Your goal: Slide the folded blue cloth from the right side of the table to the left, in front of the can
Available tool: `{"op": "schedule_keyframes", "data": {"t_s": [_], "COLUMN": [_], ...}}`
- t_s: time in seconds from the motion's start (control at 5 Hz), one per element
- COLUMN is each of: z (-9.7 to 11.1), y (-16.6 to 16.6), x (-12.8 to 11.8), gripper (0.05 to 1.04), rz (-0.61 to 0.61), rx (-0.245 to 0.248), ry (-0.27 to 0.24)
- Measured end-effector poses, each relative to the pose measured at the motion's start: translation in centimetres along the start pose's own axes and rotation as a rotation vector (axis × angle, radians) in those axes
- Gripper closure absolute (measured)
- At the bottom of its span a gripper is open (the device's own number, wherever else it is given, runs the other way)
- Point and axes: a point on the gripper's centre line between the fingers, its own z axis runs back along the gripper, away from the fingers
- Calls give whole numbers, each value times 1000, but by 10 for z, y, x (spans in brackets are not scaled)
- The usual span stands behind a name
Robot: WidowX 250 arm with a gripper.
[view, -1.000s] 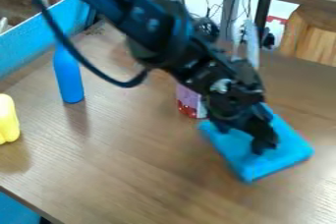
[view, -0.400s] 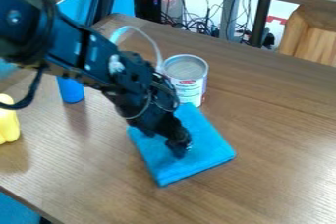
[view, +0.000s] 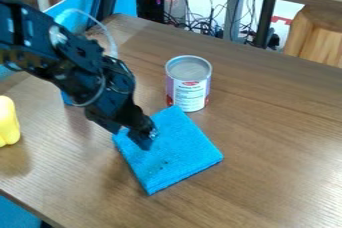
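On the counter (view: 267, 142), with the pincer (view: 147, 137) against the folded blue cloth (view: 174, 154), right by the can (view: 189, 86). Cannot tell whether apart, together or clamped. Could rumple the cloth by pressing hard, or tip the can by pushing toward it.

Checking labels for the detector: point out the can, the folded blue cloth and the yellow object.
can (view: 189, 86): camera view, on its side wall
folded blue cloth (view: 175, 149): camera view, on its top
yellow object (view: 7, 122): camera view, on its side
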Motion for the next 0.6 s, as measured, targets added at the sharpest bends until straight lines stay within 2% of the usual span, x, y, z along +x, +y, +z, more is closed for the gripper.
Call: {"op": "schedule_keyframes", "data": {"t_s": [0.2, 0.4, 0.6], "z": [3, 10, 43], "y": [1, -5, -14], "x": [-11, -10, 5], "gripper": [83, 83, 83], "rz": [29, 77, 139], "rx": [-1, 52, 117], "ry": [103, 312, 456]}}
